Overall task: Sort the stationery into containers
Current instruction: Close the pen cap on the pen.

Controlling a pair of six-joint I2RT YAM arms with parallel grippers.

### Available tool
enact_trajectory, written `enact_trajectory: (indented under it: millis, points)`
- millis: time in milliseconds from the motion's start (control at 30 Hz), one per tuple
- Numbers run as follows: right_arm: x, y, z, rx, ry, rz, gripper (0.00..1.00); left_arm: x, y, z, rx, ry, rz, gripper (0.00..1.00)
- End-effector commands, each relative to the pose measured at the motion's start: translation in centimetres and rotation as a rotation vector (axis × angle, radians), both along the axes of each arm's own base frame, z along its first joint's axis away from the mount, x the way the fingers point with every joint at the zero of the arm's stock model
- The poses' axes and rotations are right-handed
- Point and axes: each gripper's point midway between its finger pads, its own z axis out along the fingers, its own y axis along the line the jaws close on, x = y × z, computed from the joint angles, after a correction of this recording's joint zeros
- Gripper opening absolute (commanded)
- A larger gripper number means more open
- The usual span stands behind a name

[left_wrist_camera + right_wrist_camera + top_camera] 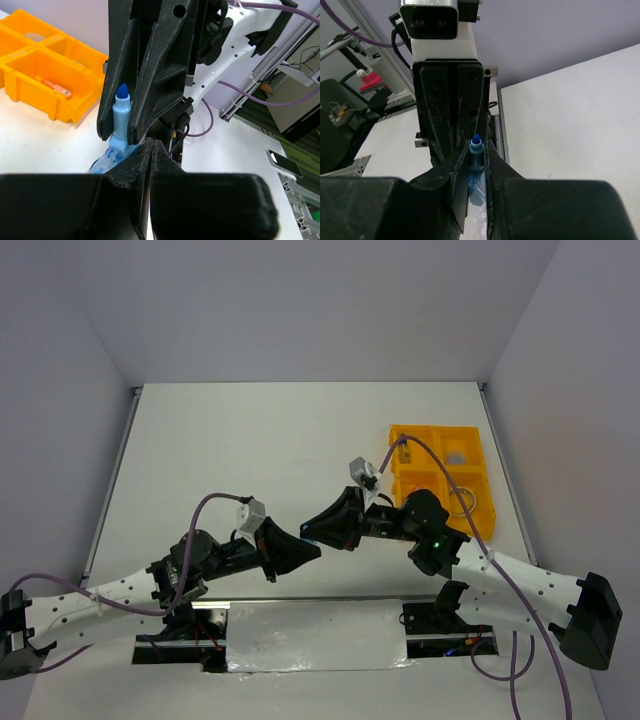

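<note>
My right gripper (478, 148) is shut on the light-blue marker, which stands between its fingers with its dark blue tip bare. In the left wrist view the marker (120, 112) sits between the right fingers. My left gripper (151, 145) has its jaws pressed together, tip to tip with the right one, and the marker's clear blue end lies just beside its left finger. Both grippers (310, 540) meet at the table's near middle. The yellow-orange tray (478, 480) stands at the right, holding an orange clip (405, 452), a purplish piece (457, 455) and a tan ring (460, 502).
The tray also shows in the left wrist view (30, 75) with the orange clip (56, 89) in a near compartment. A shiny metal plate (315, 635) lies between the arm bases. Purple cables run along both arms. White walls enclose the table.
</note>
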Motion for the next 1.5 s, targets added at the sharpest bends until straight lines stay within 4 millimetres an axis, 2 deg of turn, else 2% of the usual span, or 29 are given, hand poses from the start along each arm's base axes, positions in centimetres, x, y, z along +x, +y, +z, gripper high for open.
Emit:
enact_trajectory:
  millis: [0,33,67,400,567,600,633,667,733,767,833,900,933,1067,1267,1467]
  points:
    - [-3.4,-0.4,4.3,0.106,-0.086,0.166,0.00,1.1,0.5,0.4,0.001,-0.041,0.057,0.12]
    - [-3.5,-0.4,4.3,0.108,-0.090,0.174,0.00,1.0,0.6,0.4,0.001,-0.045,0.054,0.04]
    - [-3.7,-0.5,4.5,0.110,-0.091,0.180,0.00,1.0,0.6,0.5,0.000,-0.046,0.053,0.00]
    - [-2.8,-0.3,4.6,0.074,-0.087,0.132,0.00,-0.8,0.3,1.2,-0.030,-0.075,-0.045,0.00]
    - [-2.6,-0.4,4.4,0.050,-0.096,0.134,0.00,-3.5,0.3,2.3,-0.072,-0.141,-0.191,0.00]
    - [-2.7,-0.4,4.5,0.049,-0.095,0.135,0.00,-3.6,0.3,2.3,-0.062,-0.143,-0.199,0.00]
    - [-2.6,-0.5,4.4,0.043,-0.092,0.134,0.00,-2.9,0.2,2.7,-0.054,-0.146,-0.162,0.00]
    - [-2.7,-0.7,4.8,0.050,-0.097,0.130,0.00,-2.1,0.1,1.2,0.012,-0.100,-0.125,0.05]
    - [-2.7,-0.8,4.9,0.051,-0.096,0.123,0.00,0.1,0.2,0.6,0.063,-0.058,-0.010,0.15]
    - [-2.8,-0.9,5.2,0.056,-0.101,0.119,0.00,0.5,0.2,-0.5,0.106,-0.029,0.014,0.32]
    - [-2.7,-1.3,5.4,0.059,-0.104,0.103,0.00,1.2,0.2,-1.0,0.128,-0.009,0.044,0.38]
    - [-2.8,-1.5,5.6,0.061,-0.112,0.097,0.00,1.7,0.4,-1.1,0.124,0.005,0.075,0.57]
    - [-2.8,-1.5,5.5,0.055,-0.108,0.095,0.00,1.8,0.5,-1.2,0.121,0.009,0.089,0.62]
    - [-3.1,-1.7,5.4,0.055,-0.107,0.105,0.00,2.3,1.3,-0.4,0.091,-0.011,0.134,0.65]
    - [-3.5,-1.8,5.7,0.064,-0.096,0.125,0.00,2.8,1.9,0.3,0.080,-0.031,0.169,0.63]
    - [-2.9,-1.3,5.1,0.060,-0.078,0.115,0.00,1.6,1.5,1.6,0.032,-0.063,0.099,0.61]
